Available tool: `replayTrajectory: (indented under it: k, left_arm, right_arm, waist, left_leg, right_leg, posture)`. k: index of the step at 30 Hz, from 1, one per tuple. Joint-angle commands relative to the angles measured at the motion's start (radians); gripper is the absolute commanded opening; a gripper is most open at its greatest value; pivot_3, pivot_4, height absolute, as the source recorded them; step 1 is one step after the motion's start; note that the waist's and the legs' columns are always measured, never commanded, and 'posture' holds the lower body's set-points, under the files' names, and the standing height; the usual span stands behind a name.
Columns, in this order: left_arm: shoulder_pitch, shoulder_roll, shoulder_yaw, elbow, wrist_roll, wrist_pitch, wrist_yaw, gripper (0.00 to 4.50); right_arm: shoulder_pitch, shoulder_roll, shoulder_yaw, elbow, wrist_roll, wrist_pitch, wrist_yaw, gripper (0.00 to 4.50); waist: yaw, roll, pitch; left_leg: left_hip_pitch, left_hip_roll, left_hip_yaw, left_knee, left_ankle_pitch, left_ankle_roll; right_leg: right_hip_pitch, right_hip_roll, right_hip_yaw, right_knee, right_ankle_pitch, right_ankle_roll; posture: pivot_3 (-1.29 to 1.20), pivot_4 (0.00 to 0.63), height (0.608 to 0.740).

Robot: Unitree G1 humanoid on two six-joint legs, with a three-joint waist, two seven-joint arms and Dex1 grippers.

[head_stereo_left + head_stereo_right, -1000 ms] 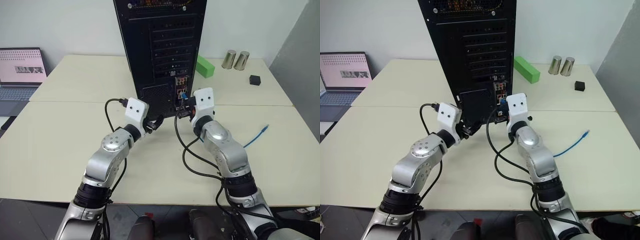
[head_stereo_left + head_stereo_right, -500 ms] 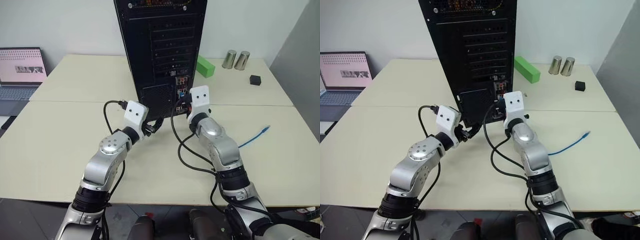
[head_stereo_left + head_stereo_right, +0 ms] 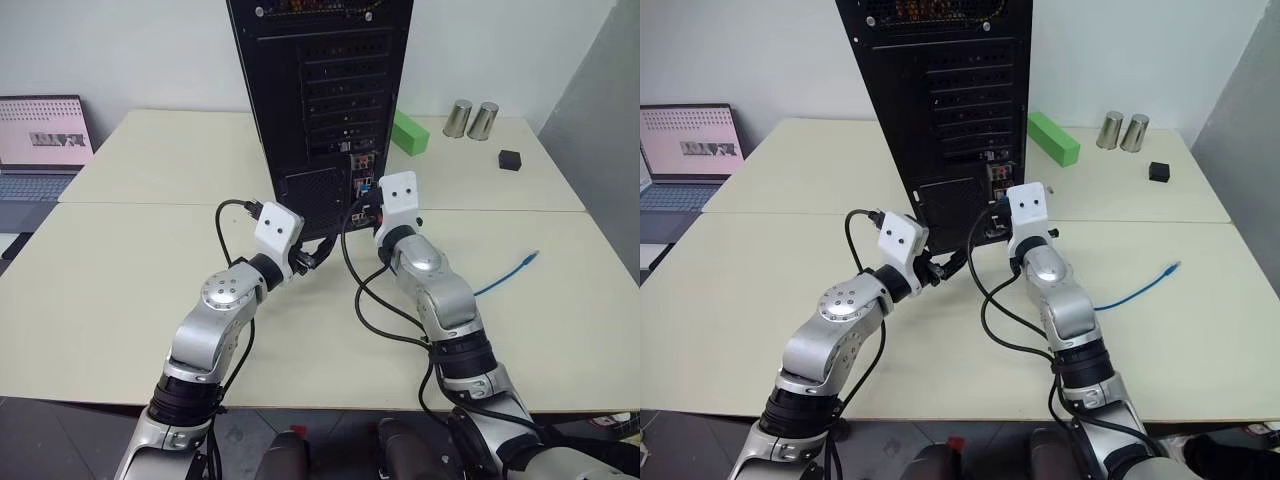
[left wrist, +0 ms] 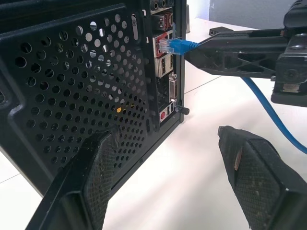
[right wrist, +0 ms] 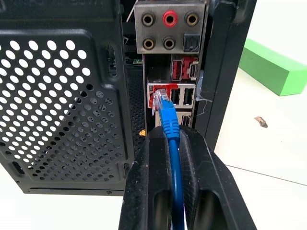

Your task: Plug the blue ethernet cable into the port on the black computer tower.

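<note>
On the beige table [image 3: 150,260], right gripper [image 5: 173,143] jaws pinch the blue ethernet cable [image 5: 169,120]; left gripper [image 4: 168,167] jaws spread.

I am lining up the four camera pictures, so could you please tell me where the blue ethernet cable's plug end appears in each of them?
Left eye view: the blue ethernet cable shows as a blue speck at the connector panel, just left of the right gripper's white housing.
Right eye view: hidden behind that housing; loose end on the table.
Left wrist view: upper middle, plug tip at the port.
Right wrist view: centre, pinched in the right gripper.
Shared landmark: the black computer tower.
</note>
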Motion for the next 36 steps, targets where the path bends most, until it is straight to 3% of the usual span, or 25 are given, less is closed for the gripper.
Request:
replayTrajectory:
  k: [1, 36]
  left_arm:
    - [-0.003, -0.004, 0.011, -0.042, 0.013, -0.029, -0.012, 3.50]
    - [0.000, -0.039, 0.004, -0.038, 0.047, -0.049, -0.026, 3.50]
  right_arm:
    - [-0.037, 0.010, -0.012, 0.003, -0.013, -0.024, -0.001, 0.00]
    - [-0.221, 0.061, -0.046, 0.141, 0.006, -0.013, 0.014, 0.00]
  waist:
    - [-0.001, 0.000, 0.000]
    - [-0.045, 0.001, 0.000]
  left_leg:
    - [0.000, 0.000, 0.000, 0.000, 0.000, 0.000]
    - [0.001, 0.001, 0.001, 0.000, 0.000, 0.000]
  right_leg:
    - [0.000, 0.000, 0.000, 0.000, 0.000, 0.000]
    - [-0.001, 0.001, 0.001, 0.002, 0.000, 0.000]
  posture:
    - [0.00, 0.150, 0.740]
    - [0.00, 0.150, 0.740]
